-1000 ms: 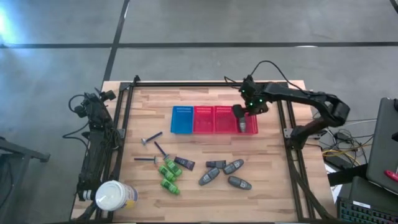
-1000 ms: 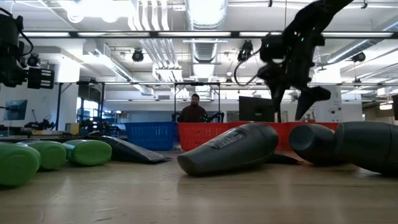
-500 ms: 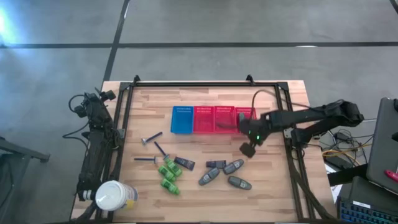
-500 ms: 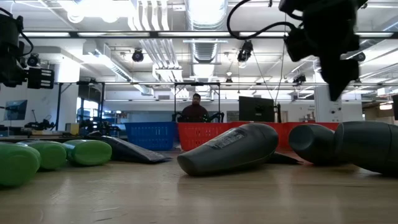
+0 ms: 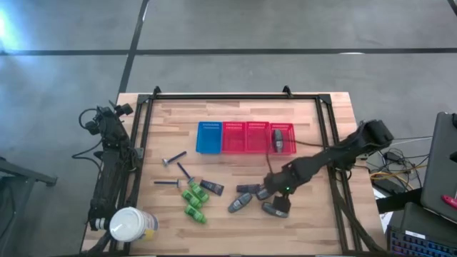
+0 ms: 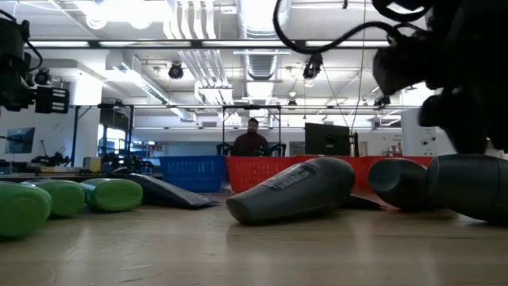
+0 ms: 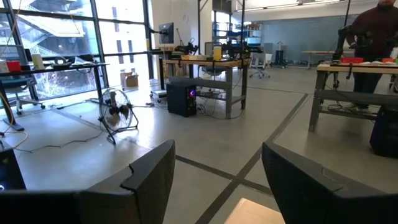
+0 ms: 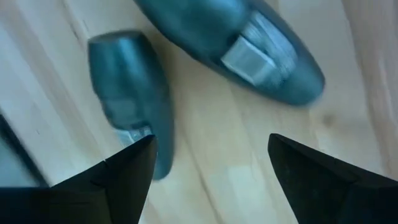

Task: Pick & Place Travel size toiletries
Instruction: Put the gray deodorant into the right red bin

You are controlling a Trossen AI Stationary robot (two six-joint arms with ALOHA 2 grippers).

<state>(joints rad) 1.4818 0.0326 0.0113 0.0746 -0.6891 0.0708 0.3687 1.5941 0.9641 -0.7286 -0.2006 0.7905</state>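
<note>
Grey containers [image 5: 271, 199] beneath right tool [image 5: 277, 200]

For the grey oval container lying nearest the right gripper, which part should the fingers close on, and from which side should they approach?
Probably from straight above, closing across its narrow width at mid-body. The grey oval container lies flat on the table, long and rounded, so its ends would slip. The right gripper is open over it; another grey container lies close, so keep the fingers clear of that.

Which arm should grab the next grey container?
Right. The right gripper hangs open above the grey containers; the left arm is parked at the table's left edge, far from them.
</note>
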